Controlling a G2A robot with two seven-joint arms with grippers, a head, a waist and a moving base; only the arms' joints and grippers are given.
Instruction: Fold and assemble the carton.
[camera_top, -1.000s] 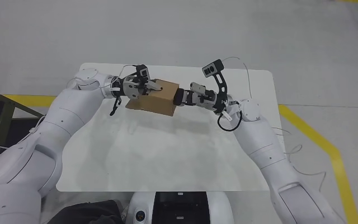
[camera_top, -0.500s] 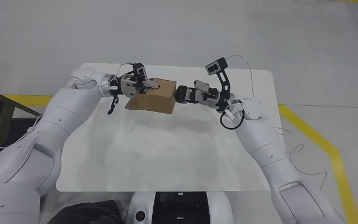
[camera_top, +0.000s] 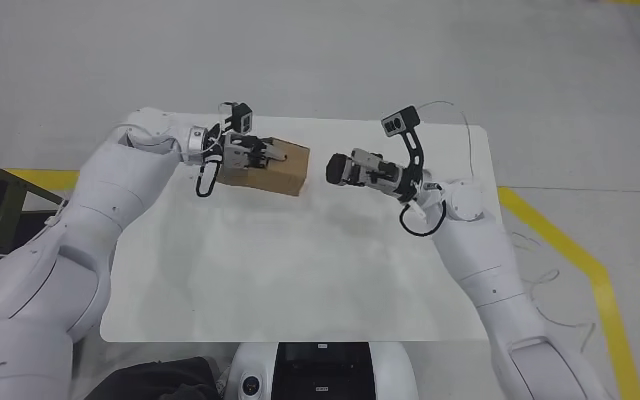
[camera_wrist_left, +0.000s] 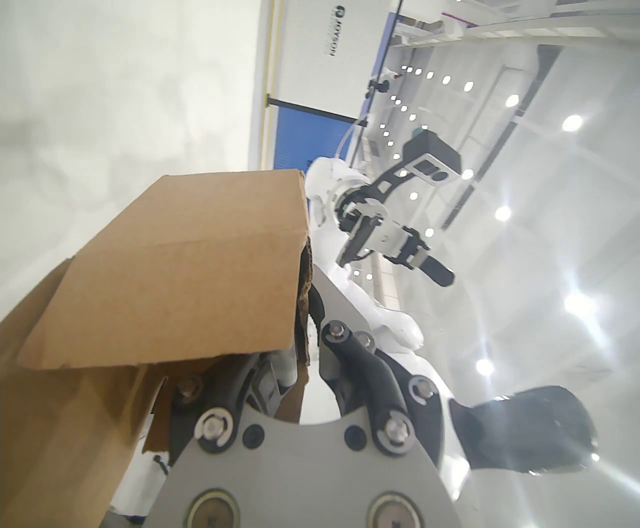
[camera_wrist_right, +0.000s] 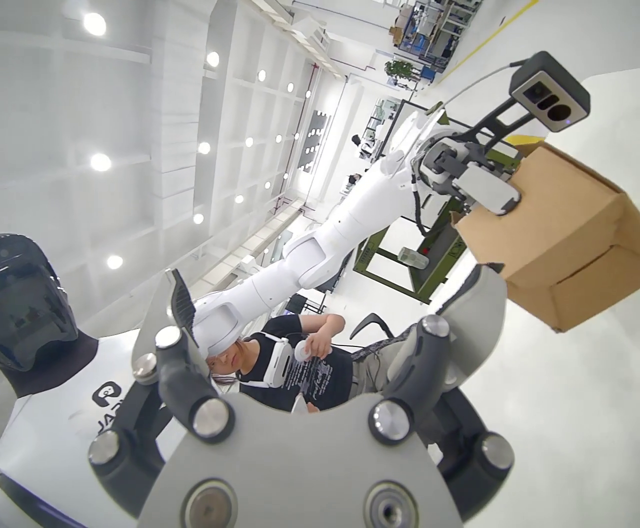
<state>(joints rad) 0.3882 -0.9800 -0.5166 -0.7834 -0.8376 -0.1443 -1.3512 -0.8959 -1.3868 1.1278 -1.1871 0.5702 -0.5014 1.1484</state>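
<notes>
Brown cardboard carton (camera_top: 278, 172), squared up into a box shape, hangs over the far left part of the white worktop (camera_top: 300, 270); whether it touches the surface cannot be told. The left hand (camera_top: 256, 152) is clamped on the carton's wall at the end away from the right arm. The right hand (camera_top: 338, 167) sits near the carton's closed end, apart from it, its fingers (camera_wrist_right: 175, 300) spread wide with nothing between them

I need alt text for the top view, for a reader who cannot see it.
The left gripper holds a brown carton at the far side of a white table. The right gripper, open, faces the carton's other end without touching it.
</notes>
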